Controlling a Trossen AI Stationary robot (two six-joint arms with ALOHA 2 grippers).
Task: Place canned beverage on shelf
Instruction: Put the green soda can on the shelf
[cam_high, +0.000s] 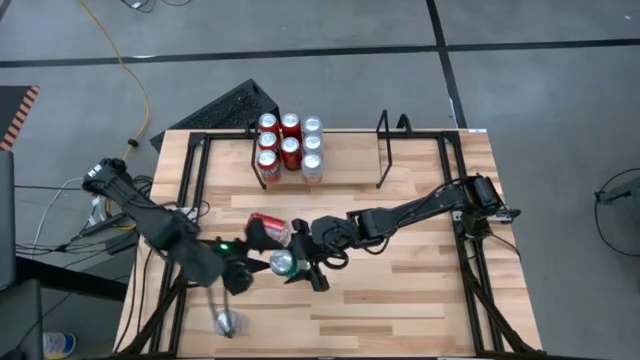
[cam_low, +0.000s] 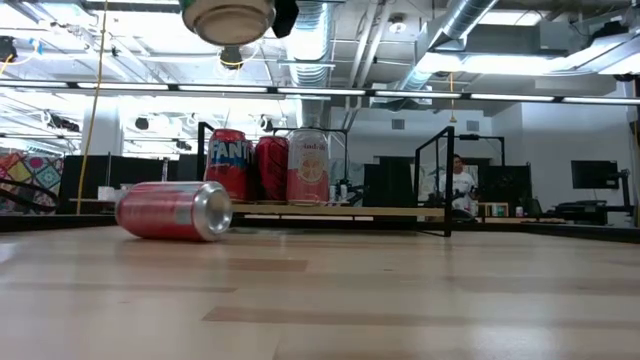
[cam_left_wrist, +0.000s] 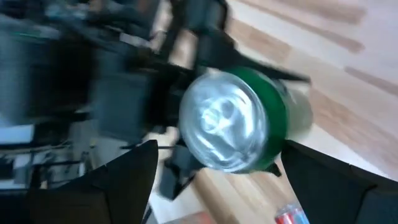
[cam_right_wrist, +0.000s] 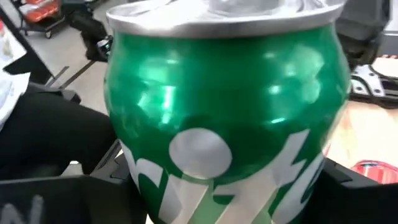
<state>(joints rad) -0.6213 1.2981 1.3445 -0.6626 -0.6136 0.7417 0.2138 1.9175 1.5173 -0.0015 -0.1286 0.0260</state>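
a green can (cam_high: 283, 263) is seen near the middle of the worktop (cam_high: 400, 290), toward six o'clock from the shelf (cam_high: 320, 150), held up off the wood between the two arms. in the right wrist view the green can (cam_right_wrist: 224, 118) fills the frame and sits between that arm's dark fingers (cam_right_wrist: 56, 199), so the right gripper (cam_high: 300, 262) appears closed around it. the left gripper (cam_high: 255, 268) is met just at nine o'clock of the can; in the left wrist view the can's silver top (cam_left_wrist: 224, 121) is faced end-on, with the left fingers (cam_left_wrist: 118, 186) spread wide on either side and apparently not touching it, though the blur leaves this uncertain.

a red can (cam_high: 268, 228) lies on its side on the worktop just at eleven o'clock of the green can; in the low view it is seen lying with its silver end turned toward the camera (cam_low: 172, 211). a silver can (cam_high: 227, 322) lies apart toward seven o'clock, near the worktop's front edge.

eight cans (cam_high: 290, 148) stand upright on the shelf at twelve o'clock, packed in three columns against its left end loop (cam_high: 258, 150); the right end loop (cam_high: 384, 150) stands well apart from them.
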